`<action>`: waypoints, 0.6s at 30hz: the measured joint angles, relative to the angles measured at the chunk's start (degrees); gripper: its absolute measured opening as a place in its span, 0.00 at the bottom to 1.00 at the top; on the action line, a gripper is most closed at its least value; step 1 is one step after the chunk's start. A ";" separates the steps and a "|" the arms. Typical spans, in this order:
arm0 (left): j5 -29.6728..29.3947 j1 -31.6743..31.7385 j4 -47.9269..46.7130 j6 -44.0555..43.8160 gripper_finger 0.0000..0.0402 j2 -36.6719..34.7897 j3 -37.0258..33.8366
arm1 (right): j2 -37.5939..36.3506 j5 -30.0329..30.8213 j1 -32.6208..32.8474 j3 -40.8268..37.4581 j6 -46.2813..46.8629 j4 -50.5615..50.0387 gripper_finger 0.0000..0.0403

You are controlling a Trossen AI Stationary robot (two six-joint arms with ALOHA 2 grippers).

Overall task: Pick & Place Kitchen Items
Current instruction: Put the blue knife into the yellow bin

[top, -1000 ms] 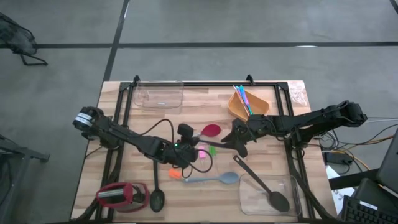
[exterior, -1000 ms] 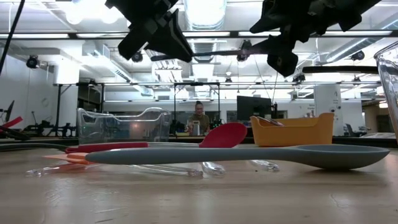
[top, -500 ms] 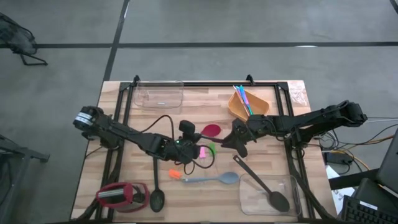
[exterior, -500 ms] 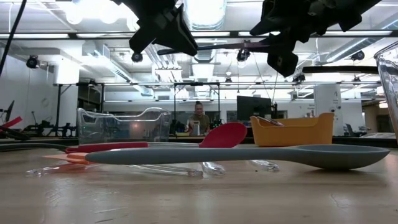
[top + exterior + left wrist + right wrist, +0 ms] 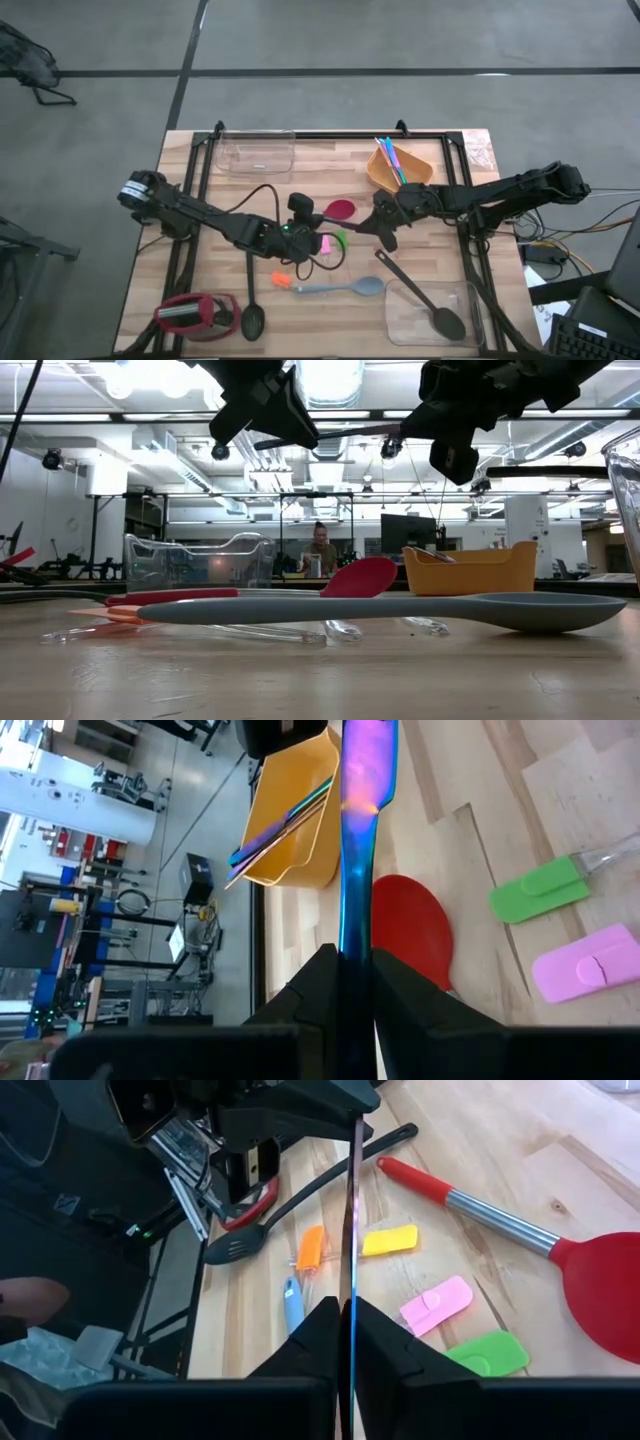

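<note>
On the counter (image 5: 210,270) lie two black spoons (image 5: 250,300) (image 5: 425,302), one red spatula (image 5: 338,210), one grey-blue spoon (image 5: 340,288) and four small pieces (image 5: 437,1304). Above the middle, left gripper (image 5: 318,238) and right gripper (image 5: 368,226) each clamp one end of a single thin stick (image 5: 356,840).

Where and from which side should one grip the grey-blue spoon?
Grip the grey-blue spoon at mid-handle, from straight above, fingers across it: it lies flat with a slim handle. The left gripper and right gripper both hold a thin stick above the table.
</note>
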 joint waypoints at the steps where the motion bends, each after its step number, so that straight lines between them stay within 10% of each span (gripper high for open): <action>1: -0.02 0.00 0.00 0.00 0.12 0.00 -0.02 | 0.00 -0.01 -0.02 -0.01 0.06 -0.08 0.03; 18: -0.33 0.04 1.39 -0.61 0.27 0.00 -0.15 | 0.00 1.86 -0.39 -0.02 -0.05 -0.33 0.02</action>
